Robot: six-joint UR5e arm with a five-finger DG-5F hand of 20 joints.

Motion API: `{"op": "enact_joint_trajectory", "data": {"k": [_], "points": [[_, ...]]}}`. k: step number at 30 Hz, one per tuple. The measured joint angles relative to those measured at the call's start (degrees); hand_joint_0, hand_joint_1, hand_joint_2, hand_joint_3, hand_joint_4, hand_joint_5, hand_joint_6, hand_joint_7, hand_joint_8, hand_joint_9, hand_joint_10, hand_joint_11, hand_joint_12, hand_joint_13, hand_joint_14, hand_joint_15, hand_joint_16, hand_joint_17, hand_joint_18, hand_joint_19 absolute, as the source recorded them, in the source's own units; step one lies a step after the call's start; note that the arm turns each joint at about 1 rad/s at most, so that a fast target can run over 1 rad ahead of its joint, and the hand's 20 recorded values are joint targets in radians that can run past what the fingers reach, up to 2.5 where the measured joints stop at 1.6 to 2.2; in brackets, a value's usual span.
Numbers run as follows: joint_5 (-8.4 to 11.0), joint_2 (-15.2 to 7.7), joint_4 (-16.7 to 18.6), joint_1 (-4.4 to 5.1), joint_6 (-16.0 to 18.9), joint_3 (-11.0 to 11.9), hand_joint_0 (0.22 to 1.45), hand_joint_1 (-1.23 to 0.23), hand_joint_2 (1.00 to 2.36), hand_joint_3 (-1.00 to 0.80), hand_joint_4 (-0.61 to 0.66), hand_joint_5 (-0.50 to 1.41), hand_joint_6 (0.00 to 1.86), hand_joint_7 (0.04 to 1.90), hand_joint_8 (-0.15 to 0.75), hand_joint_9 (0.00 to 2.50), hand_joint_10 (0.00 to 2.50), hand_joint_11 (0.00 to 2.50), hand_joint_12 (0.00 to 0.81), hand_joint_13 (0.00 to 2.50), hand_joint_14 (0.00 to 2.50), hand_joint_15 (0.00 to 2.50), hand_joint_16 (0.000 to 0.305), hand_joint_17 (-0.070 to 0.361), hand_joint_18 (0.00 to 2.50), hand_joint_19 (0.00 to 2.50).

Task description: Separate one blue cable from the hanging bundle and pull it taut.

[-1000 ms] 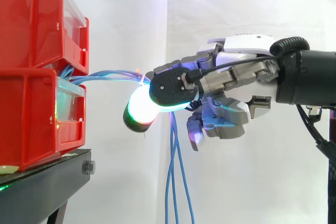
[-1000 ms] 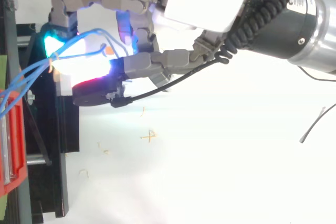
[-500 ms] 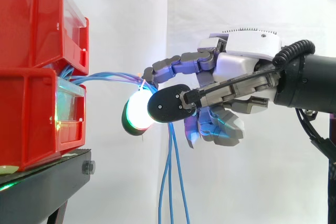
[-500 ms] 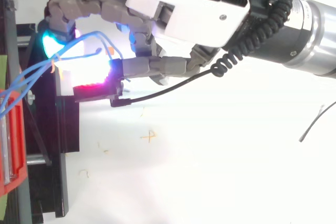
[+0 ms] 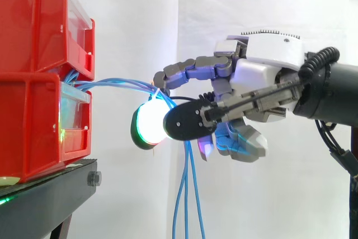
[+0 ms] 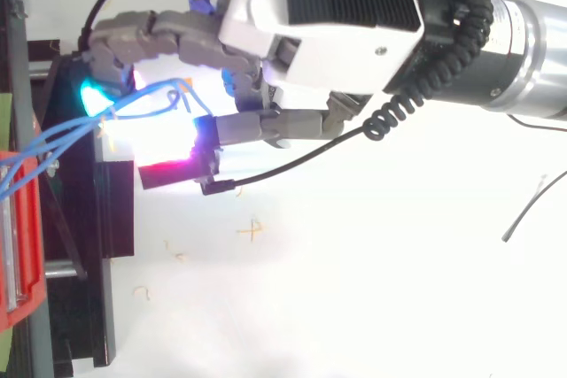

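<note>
White curtain behind; blue cables [image 5: 114, 84] run level from red bins [image 5: 39, 88] to hand [image 5: 263, 74], curled round them, then hang down

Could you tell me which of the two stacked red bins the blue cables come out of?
The lower bin: the blue cables leave over its clear front, under the upper bin.

blue cable bundle [image 5: 112, 83]: thin strands, running near-horizontal from left-centre of the side view to mid-frame, bent sharply there, then hanging slack to the bottom edge. Top view: strands spread at left edge, converging rightward.
</note>
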Motion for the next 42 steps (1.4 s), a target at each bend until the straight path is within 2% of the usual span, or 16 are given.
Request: {"op": "enact_joint_trajectory", "data": {"k": [6, 12, 26, 29, 34, 38, 42], "points": [[-3.94, 0.00, 6.97, -0.57, -6.78, -2.85, 0.71, -0.83, 1.02, -0.09, 0.22, 0.11, 0.51, 1.09, 0.153, 2.03, 0.02, 0.60, 0.309, 1.75, 0.03, 1.14, 0.046, 0.104, 1.08, 0.86], [-10.00, 0.07, 8.24, -1.44, -12.64, -3.22, 0.71, -0.83, 1.02, -0.10, 0.22, 0.10, 0.51, 1.09, 0.153, 2.03, 0.03, 0.59, 0.308, 1.75, 0.02, 1.14, 0.046, 0.104, 1.08, 0.86], [-17.99, 0.45, 8.32, -3.52, -16.31, -3.27, 0.71, -0.82, 1.02, -0.11, 0.22, 0.10, 0.51, 1.09, 0.153, 2.03, 0.03, 0.61, 0.313, 1.76, 0.02, 1.14, 0.046, 0.104, 1.08, 0.86], [-19.03, 0.44, 8.22, -4.28, -15.67, -3.27, 0.72, -0.82, 1.02, -0.11, 0.23, 0.10, 0.51, 1.09, 0.152, 2.04, 0.03, 0.60, 0.310, 1.75, 0.03, 1.14, 0.046, 0.103, 1.08, 0.86], [-19.40, 0.44, 5.57, -5.38, -10.22, -3.28, 0.71, -0.82, 1.03, -0.11, 0.22, 0.10, 0.51, 1.09, 0.154, 2.03, 0.03, 0.59, 0.313, 1.76, 0.03, 1.14, 0.046, 0.103, 1.08, 0.86], [-18.62, 0.46, 3.82, -5.66, -4.47, -3.28, 0.71, -0.82, 1.03, -0.11, 0.23, 0.10, 0.51, 1.08, 0.160, 2.03, 0.03, 0.59, 0.309, 1.76, 0.02, 1.13, 0.046, 0.104, 1.08, 0.86], [-16.88, 0.46, 2.72, -5.70, 1.90, -3.28, 0.71, -0.82, 1.02, -0.11, 0.23, 0.10, 0.51, 1.09, 0.155, 2.03, 0.03, 0.61, 0.316, 1.76, 0.02, 1.14, 0.046, 0.103, 1.08, 0.86]]}}
